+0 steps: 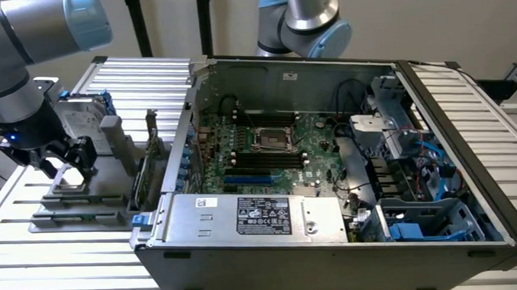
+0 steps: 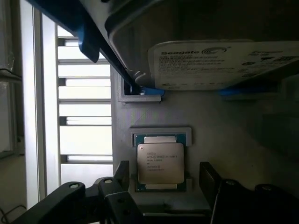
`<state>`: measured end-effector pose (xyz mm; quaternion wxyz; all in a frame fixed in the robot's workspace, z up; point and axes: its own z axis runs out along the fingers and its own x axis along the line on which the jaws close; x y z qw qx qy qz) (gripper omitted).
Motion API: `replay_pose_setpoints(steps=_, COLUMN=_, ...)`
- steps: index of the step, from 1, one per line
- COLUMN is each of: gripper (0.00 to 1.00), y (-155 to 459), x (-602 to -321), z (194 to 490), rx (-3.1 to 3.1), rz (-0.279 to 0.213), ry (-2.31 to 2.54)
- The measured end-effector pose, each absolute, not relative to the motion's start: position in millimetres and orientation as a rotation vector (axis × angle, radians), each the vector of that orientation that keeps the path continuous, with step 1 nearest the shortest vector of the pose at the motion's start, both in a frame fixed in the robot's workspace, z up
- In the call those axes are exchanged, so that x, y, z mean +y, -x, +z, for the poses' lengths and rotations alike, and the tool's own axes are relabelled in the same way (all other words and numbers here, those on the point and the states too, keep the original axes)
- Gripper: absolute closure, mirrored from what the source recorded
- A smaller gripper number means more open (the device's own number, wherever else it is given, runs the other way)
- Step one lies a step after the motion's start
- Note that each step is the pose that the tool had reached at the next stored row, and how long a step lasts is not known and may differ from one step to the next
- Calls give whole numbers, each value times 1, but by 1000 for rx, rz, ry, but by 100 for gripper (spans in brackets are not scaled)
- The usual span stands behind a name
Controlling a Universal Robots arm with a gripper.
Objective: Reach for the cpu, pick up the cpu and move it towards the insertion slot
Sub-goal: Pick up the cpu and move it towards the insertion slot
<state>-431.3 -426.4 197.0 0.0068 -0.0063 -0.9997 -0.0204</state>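
Two black fingers [image 2: 122,171] of the gripper [image 2: 164,169] stand spread either side of the small flat square silvery cpu [image 2: 160,163], not touching. It lies in a framed recess of the grey holder plate [image 2: 219,126] on the slatted metal counter [image 1: 38,256]. Risks: uneven closing could tip it against the recess rim; lifting could clip the silver blue-framed hard drive [image 2: 219,63] nearby. Shiny square insertion slot [image 1: 273,138] is well apart.

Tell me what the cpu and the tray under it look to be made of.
The cpu: metal lid, silvery satin sheen with printed text, over a green board edge. The tray: probably matte grey plastic, dull and even, with moulded ridges.
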Motion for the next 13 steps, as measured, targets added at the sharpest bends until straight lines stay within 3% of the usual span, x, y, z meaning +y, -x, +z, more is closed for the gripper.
replay_pose_setpoints(steps=13, gripper=29, y=434, x=-422, z=190, rx=-3127, rz=-64, ry=21)
